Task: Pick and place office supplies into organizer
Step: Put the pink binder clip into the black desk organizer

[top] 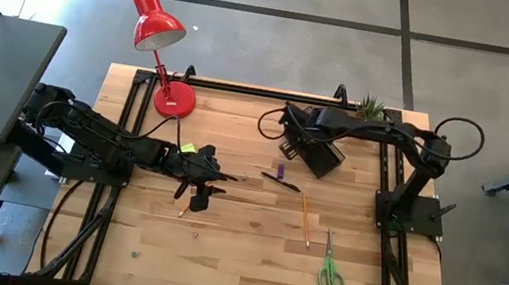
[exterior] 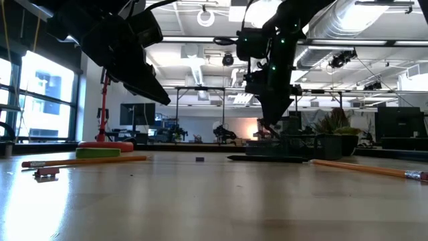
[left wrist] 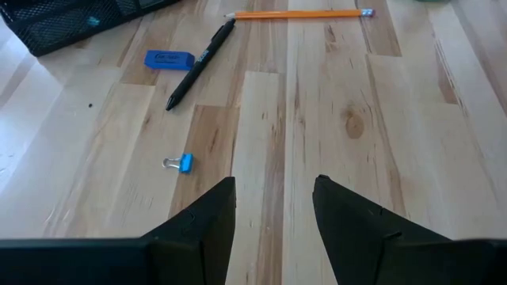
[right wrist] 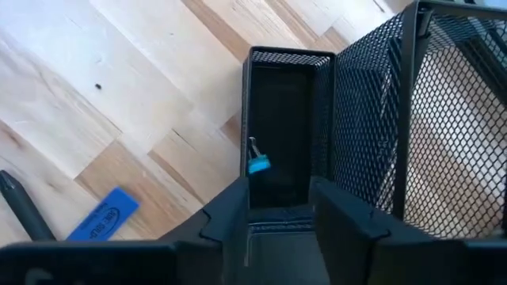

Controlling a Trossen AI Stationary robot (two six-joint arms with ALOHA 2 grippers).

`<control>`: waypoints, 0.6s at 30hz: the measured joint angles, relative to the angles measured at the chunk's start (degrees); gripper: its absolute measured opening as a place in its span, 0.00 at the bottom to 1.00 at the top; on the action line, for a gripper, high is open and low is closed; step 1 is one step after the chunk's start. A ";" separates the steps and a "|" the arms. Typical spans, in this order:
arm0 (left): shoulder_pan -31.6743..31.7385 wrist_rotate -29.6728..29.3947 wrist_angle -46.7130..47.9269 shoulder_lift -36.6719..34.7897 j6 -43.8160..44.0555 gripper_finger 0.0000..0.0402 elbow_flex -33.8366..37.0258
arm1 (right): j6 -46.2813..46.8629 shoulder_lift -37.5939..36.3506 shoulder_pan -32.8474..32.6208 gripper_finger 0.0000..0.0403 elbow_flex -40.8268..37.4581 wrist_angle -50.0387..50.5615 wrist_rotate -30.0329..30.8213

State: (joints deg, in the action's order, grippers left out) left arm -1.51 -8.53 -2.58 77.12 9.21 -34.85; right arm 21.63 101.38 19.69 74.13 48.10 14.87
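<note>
The black wire-mesh organizer [right wrist: 380,119] stands at the far middle of the table, and my right gripper [right wrist: 277,210] hangs open just above its narrow compartment [right wrist: 279,127], fingers pointing down. A small blue binder clip [right wrist: 257,162] shows inside that compartment's opening, apart from the fingers; whether it rests on the bottom I cannot tell. My left gripper [left wrist: 273,198] is open above bare wood at the table's left middle. Ahead of it, a second blue binder clip [left wrist: 181,163], a blue eraser [left wrist: 169,59], a black pen [left wrist: 200,65] and an orange pencil [left wrist: 299,13] lie flat on the table.
A yellow-green sticky-note block [top: 188,149] lies beside my left gripper, and another pencil [top: 186,208] lies just nearer. Green-handled scissors [top: 330,270] lie toward the near right. A red desk lamp [top: 162,48] stands at the far left and a small potted plant [top: 371,106] at the far right.
</note>
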 joint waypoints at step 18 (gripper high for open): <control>0.00 -1.17 -0.11 0.00 1.59 0.39 0.00 | 11.90 -2.00 -27.87 0.42 -0.02 2.68 17.27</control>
State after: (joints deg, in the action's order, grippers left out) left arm -1.51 -9.70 -2.69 77.12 10.80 -34.85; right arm 33.53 99.39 -8.19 74.11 50.78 32.14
